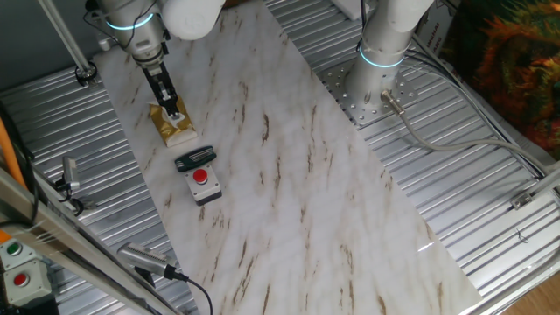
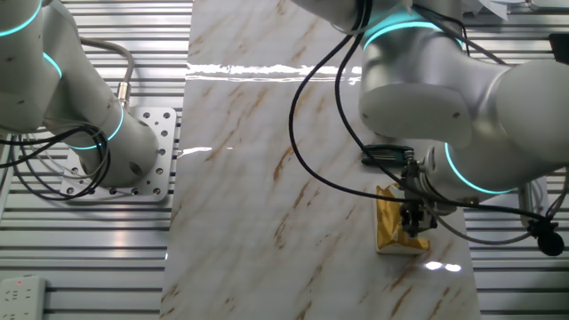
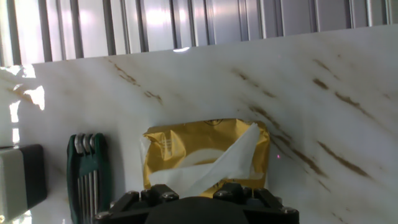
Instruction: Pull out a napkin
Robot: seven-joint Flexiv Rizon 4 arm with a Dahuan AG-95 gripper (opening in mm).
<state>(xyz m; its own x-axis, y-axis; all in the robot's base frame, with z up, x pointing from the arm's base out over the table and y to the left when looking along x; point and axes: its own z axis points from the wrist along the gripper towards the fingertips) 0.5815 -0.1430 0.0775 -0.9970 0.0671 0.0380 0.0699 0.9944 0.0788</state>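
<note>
The shiny golden packet point(image 3: 180, 146) lies flat on the marble board point(image 3: 323, 112). The white napkin point(image 3: 217, 165) stands out of its slot as a creased band that runs from the packet's upper right corner down into my gripper point(image 3: 193, 193). The gripper sits right over the packet's near edge and its fingers look closed on the napkin's lower end; the fingertips themselves are hidden behind the hand. In one fixed view the gripper point(image 1: 177, 114) points down onto the packet point(image 1: 171, 129). In the other fixed view the gripper point(image 2: 413, 224) sits on the packet point(image 2: 388, 218).
A dark green folding tool point(image 3: 89, 171) lies just left of the packet, also seen in one fixed view point(image 1: 194, 158). A grey box with a red button point(image 1: 203, 182) sits beyond it. A second arm's base point(image 1: 378, 70) stands beside the board on ribbed metal.
</note>
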